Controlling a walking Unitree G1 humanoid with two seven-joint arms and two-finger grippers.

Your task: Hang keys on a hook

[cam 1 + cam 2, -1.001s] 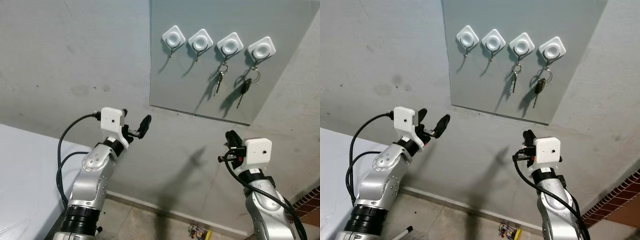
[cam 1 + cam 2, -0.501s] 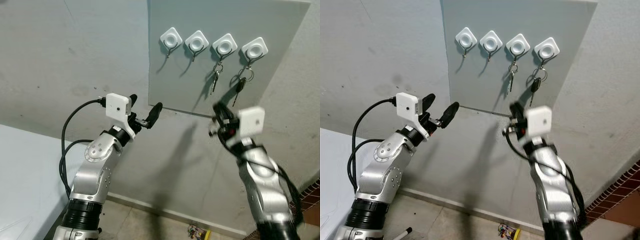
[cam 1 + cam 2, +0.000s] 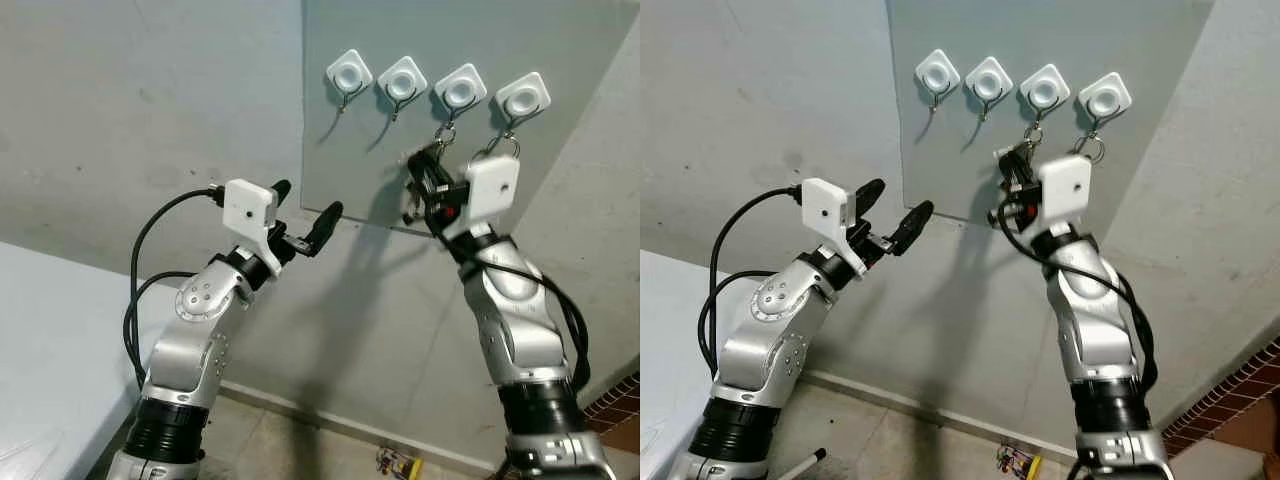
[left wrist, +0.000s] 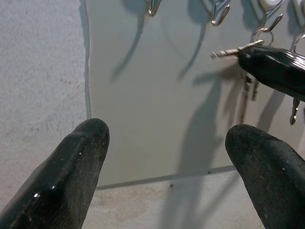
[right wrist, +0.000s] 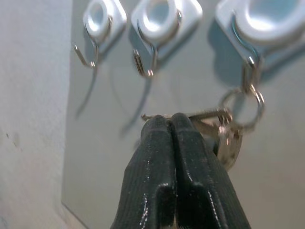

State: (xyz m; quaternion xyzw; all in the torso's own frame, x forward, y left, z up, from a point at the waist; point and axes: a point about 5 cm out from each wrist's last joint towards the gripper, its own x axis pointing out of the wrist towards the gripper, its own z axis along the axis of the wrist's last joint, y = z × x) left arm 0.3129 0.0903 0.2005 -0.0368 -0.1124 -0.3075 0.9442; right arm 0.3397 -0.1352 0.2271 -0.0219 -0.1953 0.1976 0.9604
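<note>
Panel [image 3: 560,120]: grey board on the wall, four white hooks in a row.
Keys [image 5: 224,131]: on a ring hanging from the third hook [image 5: 267,19]; one key held out sideways.
Right gripper [image 5: 174,126]: raised at the panel, fingers pinched tight on that key.
Left gripper [image 3: 305,215]: fingers spread, holding nothing, near the panel's lower left corner.
Fourth hook [image 3: 523,98]: carries another ring.

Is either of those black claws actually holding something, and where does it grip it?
The right claw pinches a key, apparently by its shaft, near the hooks. The left claw is open and holds nothing.
</note>
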